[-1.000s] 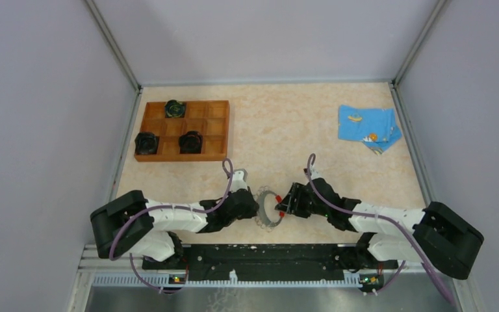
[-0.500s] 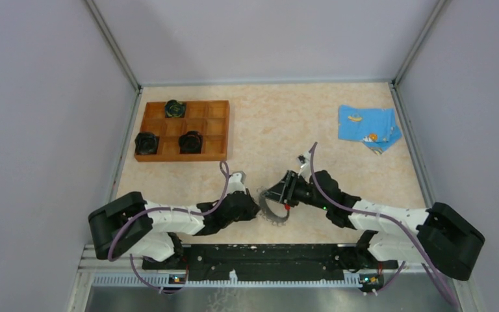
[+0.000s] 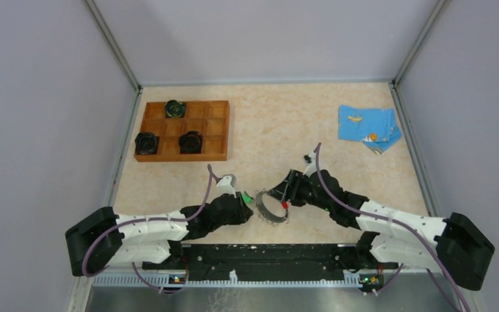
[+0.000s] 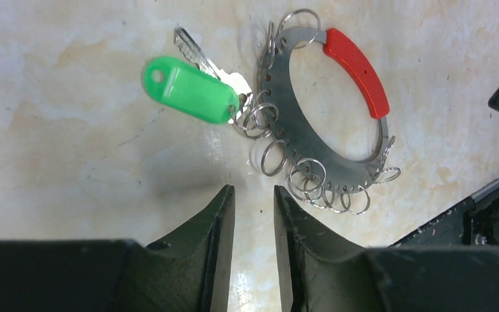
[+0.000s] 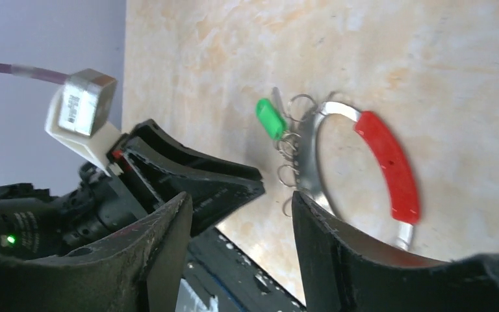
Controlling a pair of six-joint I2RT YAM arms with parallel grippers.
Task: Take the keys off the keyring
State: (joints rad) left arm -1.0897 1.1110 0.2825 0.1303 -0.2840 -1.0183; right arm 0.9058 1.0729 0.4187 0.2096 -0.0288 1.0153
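Thin grey metal keyring (image 4: 284,130) with red section lies flat on beige surface (image 4: 71,162), frame centre; green-headed silvery key (image 4: 188,90) joined at its left. I read left gripper (image 4: 253,192) narrow, right gripper (image 5: 240,198) wide, both empty.

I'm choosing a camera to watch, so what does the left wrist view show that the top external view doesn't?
The left wrist view shows more clearly the small wire split rings threaded through the flat grey metal keyring with its red section, and the silvery blade of the green-headed key. Only the top view shows the wooden compartment tray, its three black round pucks and the blue patterned cloth. Both show the keyring, the green key and the beige marbled table.
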